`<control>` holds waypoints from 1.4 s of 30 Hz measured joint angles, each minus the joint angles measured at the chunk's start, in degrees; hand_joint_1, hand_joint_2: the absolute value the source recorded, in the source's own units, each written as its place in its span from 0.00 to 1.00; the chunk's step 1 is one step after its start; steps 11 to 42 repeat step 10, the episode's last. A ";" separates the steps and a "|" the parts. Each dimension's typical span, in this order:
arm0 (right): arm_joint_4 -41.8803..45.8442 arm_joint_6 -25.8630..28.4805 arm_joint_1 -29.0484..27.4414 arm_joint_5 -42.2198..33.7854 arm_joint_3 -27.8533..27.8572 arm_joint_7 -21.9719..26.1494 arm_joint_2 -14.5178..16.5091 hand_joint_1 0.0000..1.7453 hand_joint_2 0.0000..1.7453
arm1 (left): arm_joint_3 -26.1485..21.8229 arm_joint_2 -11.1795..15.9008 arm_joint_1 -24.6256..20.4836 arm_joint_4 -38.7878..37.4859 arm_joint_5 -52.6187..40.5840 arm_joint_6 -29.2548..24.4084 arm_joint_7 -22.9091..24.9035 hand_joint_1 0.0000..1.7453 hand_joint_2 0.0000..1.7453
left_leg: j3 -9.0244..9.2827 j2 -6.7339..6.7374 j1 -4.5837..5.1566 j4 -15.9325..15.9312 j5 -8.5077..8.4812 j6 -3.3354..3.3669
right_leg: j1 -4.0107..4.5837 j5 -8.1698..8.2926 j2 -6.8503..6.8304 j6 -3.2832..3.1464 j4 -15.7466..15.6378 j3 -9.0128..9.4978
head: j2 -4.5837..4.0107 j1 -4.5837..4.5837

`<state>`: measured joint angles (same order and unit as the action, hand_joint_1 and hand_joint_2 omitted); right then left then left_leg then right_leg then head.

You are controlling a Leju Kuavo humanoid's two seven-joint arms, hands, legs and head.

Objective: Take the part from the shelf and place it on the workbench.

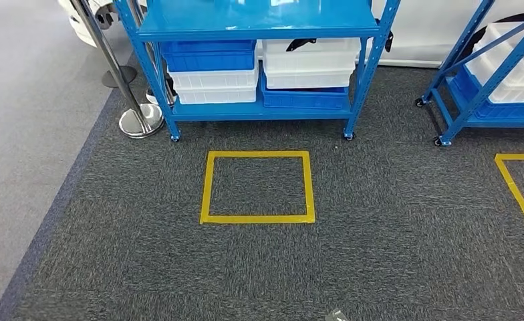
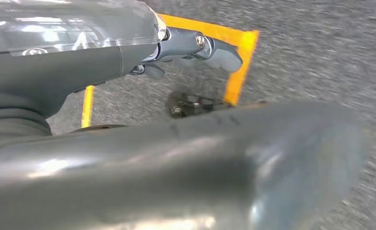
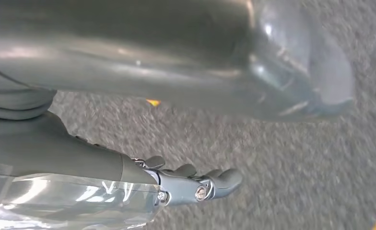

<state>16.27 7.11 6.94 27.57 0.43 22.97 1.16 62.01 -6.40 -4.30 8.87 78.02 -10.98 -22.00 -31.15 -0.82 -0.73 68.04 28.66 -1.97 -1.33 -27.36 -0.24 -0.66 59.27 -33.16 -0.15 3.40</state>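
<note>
In the head view, a blue shelf (image 1: 259, 27) stands ahead on the dark carpet. Its lower level holds blue and white bins. A dark object (image 1: 301, 44) lies on top of the upper white bin (image 1: 309, 57) on the right; what it is I cannot tell. My left hand (image 2: 195, 48) hangs over the carpet near a corner of yellow tape, fingers stretched out, holding nothing. My right hand (image 3: 195, 184) also hangs above the carpet, fingers extended and empty. Both hands are far from the shelf.
A yellow tape square (image 1: 257, 187) marks the floor in front of the shelf. A second blue shelf (image 1: 486, 80) on wheels stands at the right, with another tape mark (image 1: 516, 190) before it. A chrome stanchion (image 1: 139, 120) stands left of the shelf, at the carpet's edge.
</note>
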 joint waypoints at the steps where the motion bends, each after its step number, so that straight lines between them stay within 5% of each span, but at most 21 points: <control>1: -0.01 0.03 -0.03 -0.02 0.07 0.04 -0.04 0.00 0.00 | 0.00 0.01 0.01 0.00 -0.01 0.05 -0.01 0.00 0.00 | -2.80 0.29 0.00 3.64 0.61 -0.17 | 0.06 -0.79 -0.08 -0.20 -0.09 0.96 | -0.02 0.00; 3: -0.03 -0.01 -0.17 -0.01 0.11 0.06 -0.06 0.00 0.00 | 0.00 0.02 0.21 0.00 -0.01 0.10 -0.01 0.00 0.00 | -7.62 0.43 0.05 7.45 5.04 -0.20 | 0.18 -2.56 -0.06 -0.39 -0.20 3.11 | -0.02 0.01; 5: -0.05 -0.05 -0.38 0.02 0.11 0.07 -0.05 0.00 0.00 | 0.00 0.02 0.49 0.00 0.00 0.13 -0.01 0.00 0.00 | -10.29 0.44 0.24 6.03 8.46 0.31 | 0.31 -4.55 0.03 -0.44 -0.27 5.63 | -0.02 0.01; 6: -0.07 -0.05 -0.46 0.03 0.11 0.08 -0.04 0.00 0.00 | 0.00 0.02 0.64 0.00 0.01 0.14 -0.01 0.00 0.00 | -10.76 0.47 0.42 3.50 7.72 0.84 | 0.41 -5.57 0.04 -0.42 -0.37 6.93 | -0.02 0.01; 9: -0.29 -0.07 -0.64 0.05 0.13 0.11 0.11 0.00 0.00 | 0.00 0.24 1.25 -0.10 0.02 0.16 0.01 0.00 0.00 | -10.84 0.72 1.47 -5.45 -5.08 2.81 | 0.76 -8.59 -0.02 -0.01 -1.01 10.40 | -0.02 -0.01; 10: -0.36 -0.08 -0.67 0.05 0.14 0.12 0.16 0.00 0.00 | 0.00 0.31 1.37 -0.14 0.02 0.17 0.01 0.00 0.00 | -10.80 0.78 1.71 -6.73 -8.12 3.12 | 0.80 -9.06 -0.02 0.12 -1.15 10.87 | -0.01 -0.02; 42: -0.36 -0.08 -0.67 0.05 0.14 0.12 0.16 0.00 0.00 | 0.00 0.31 1.37 -0.14 0.02 0.17 0.01 0.00 0.00 | -10.80 0.78 1.71 -6.73 -8.12 3.12 | 0.80 -9.06 -0.02 0.12 -1.15 10.87 | -0.01 -0.02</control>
